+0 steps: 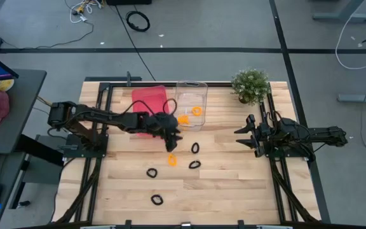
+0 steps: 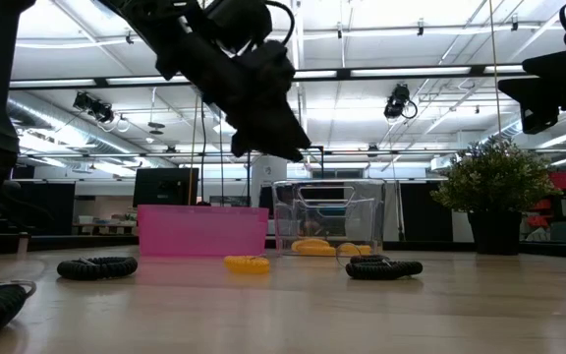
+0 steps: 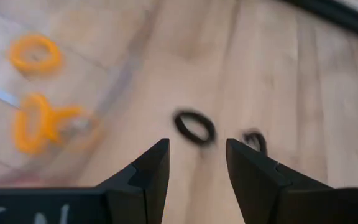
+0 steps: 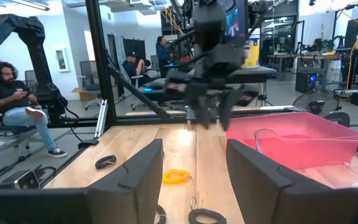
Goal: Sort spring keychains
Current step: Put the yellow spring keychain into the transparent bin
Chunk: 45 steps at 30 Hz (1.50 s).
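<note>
My left gripper [image 1: 172, 141] hangs open and empty above the table, just near of the clear bin [image 1: 191, 102]. Between its fingers [image 3: 197, 149] the left wrist view shows a black spring keychain [image 3: 194, 127] lying flat on the table, and a second one [image 3: 253, 142] beside it. Two orange keychains [image 1: 183, 119] lie in the clear bin. One orange keychain [image 1: 172, 159] lies on the table near the gripper. Black keychains lie flat on the table: [image 1: 195, 147], [image 1: 194, 164], [image 1: 151, 172], [image 1: 157, 200]. My right gripper [image 1: 239, 135] waits open at the table's right side.
A pink bin [image 1: 150, 105] stands left of the clear bin at the table's far side. A potted plant [image 1: 250, 84] stands at the far right corner. Black frame rails run along the table's left and right edges. People sit in the room beyond the table.
</note>
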Available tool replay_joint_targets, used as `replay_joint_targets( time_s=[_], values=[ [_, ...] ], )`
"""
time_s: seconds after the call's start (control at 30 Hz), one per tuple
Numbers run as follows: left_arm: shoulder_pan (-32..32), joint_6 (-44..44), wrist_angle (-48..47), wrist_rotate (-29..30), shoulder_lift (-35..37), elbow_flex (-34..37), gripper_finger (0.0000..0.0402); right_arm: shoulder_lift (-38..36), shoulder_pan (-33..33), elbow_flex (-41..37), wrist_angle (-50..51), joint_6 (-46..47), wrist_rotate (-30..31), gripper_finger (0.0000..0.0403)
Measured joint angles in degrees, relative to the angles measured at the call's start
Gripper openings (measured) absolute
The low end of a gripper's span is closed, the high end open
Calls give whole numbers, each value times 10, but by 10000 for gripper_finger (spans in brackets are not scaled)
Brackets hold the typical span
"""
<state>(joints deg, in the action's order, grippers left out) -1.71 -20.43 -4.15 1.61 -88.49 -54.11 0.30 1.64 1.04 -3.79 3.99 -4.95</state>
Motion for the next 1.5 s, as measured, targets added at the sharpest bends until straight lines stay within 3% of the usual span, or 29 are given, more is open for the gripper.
replay_joint_targets(
  time_s=[0.4, 0.73, 1.13, 1.37, 1.5],
  values=[
    [118, 68, -87, 12, 0, 0, 161, 0, 0, 0, 0, 0, 0, 180],
    [197, 92, -85, 106, -16, 1, 161, 0, 0, 0, 0, 0, 0, 180],
    [183, 114, -62, 74, -156, -1, 161, 0, 0, 0, 0, 0, 0, 180],
    [165, 103, -61, 45, -178, -3, 158, 0, 0, 0, 0, 0, 0, 180],
    [163, 91, -62, 44, -179, -2, 130, 0, 0, 0, 0, 0, 0, 180]
  ],
)
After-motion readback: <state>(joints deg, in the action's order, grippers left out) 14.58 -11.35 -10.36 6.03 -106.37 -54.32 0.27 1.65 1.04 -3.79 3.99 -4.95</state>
